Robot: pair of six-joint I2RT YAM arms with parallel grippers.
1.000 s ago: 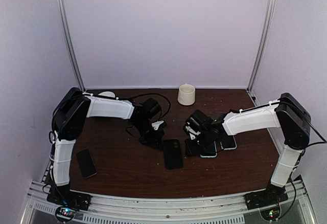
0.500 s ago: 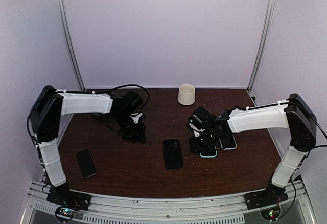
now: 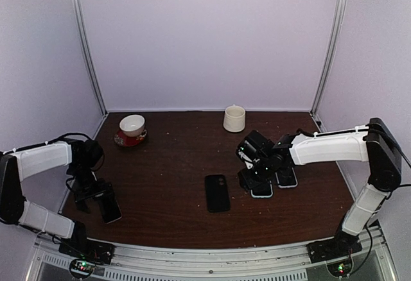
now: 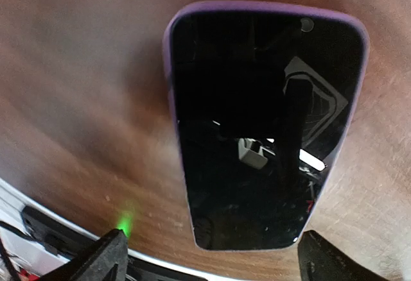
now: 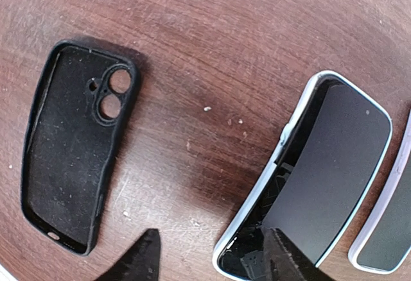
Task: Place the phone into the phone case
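Left tool [image 4: 215, 262] hovered spread wide right above the phone [image 4: 263, 120]!
The phone lay flat at 8 o'clock on the surface [image 3: 167, 165], long axis 11-to-5 from overhead, jaws flanking its long edges. The empty case [image 3: 218, 192] sat well apart at its 3 o'clock, nearer the right tool [image 5: 215, 258], which was half-open and gripping nothing.

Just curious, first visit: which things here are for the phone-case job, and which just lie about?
Job: empty black case; purple-rimmed phone below the left gripper, probably.
Lying about: cup; bowl on saucer; two pale-rimmed phones, seemingly spare.
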